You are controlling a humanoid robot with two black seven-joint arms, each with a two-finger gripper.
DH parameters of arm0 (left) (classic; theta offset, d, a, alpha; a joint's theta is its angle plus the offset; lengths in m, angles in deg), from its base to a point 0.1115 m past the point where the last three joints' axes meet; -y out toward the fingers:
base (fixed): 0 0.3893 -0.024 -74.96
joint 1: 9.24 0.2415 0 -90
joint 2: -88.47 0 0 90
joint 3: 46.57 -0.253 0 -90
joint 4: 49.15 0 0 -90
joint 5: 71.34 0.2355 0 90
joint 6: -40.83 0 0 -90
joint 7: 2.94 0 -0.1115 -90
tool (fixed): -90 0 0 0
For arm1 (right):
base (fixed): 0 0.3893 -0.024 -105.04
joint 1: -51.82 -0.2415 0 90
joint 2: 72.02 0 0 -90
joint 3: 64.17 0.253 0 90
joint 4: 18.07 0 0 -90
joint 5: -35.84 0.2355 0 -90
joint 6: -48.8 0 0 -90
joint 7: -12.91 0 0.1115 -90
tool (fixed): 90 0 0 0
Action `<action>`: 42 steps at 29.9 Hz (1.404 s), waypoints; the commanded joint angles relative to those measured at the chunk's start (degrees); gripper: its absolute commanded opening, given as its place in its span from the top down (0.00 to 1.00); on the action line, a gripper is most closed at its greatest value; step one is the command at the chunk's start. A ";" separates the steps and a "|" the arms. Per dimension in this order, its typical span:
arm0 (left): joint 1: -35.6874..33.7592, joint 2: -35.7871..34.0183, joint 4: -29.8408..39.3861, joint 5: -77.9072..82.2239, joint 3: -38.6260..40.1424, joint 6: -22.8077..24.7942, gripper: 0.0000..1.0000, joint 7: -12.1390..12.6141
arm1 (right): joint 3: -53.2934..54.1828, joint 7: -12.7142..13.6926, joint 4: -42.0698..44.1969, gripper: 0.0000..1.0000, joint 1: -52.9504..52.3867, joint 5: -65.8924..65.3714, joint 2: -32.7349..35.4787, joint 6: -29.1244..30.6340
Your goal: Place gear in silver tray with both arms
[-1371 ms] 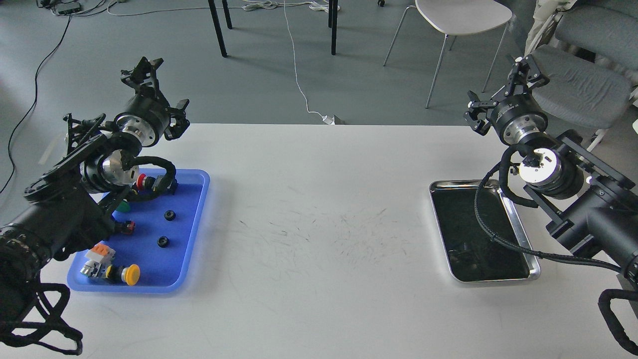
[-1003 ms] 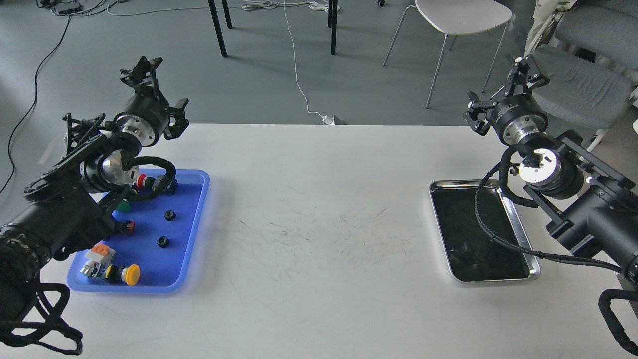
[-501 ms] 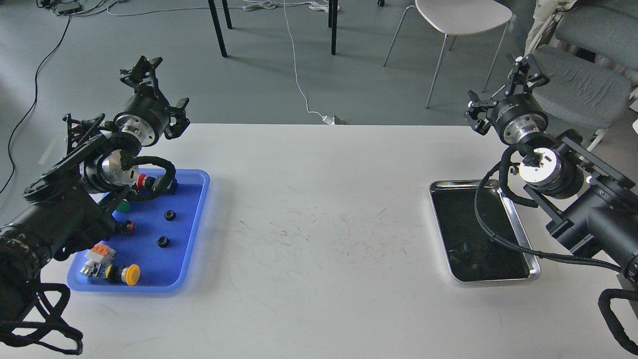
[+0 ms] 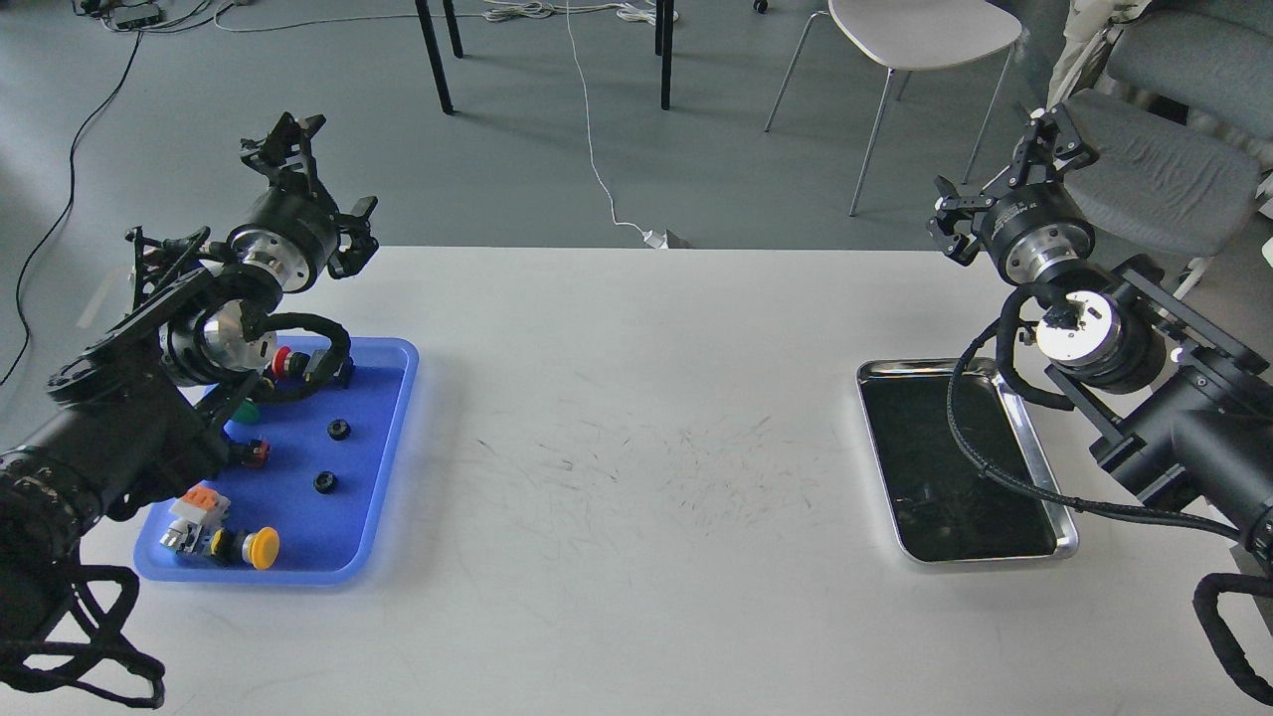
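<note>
Two small black gears (image 4: pixel 338 430) (image 4: pixel 324 482) lie in the blue plastic tray (image 4: pixel 298 522) at the left of the white table. The silver tray (image 4: pixel 1068 542), shiny with a dark mirror-like bottom, lies at the right with nothing in it. My left gripper (image 4: pixel 325 182) is open and empty, raised above the far end of the blue tray. My right gripper (image 4: pixel 998 171) is open and empty, raised beyond the far end of the silver tray. My right arm's black cable loops over the silver tray's right side.
The blue tray also holds a red button (image 4: pixel 283 362), a green part (image 4: pixel 245 410), a yellow button (image 4: pixel 262 547) and an orange-and-white connector (image 4: pixel 196 507). Chairs (image 4: pixel 920 35) and table legs stand on the floor beyond the table's far edge.
</note>
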 commanded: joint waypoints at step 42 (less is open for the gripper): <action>-1.23 -18.88 4.22 0.26 -15.25 16.51 0.01 3.63 | -0.04 -0.33 -0.09 0.01 0.59 0.00 0.00 0.11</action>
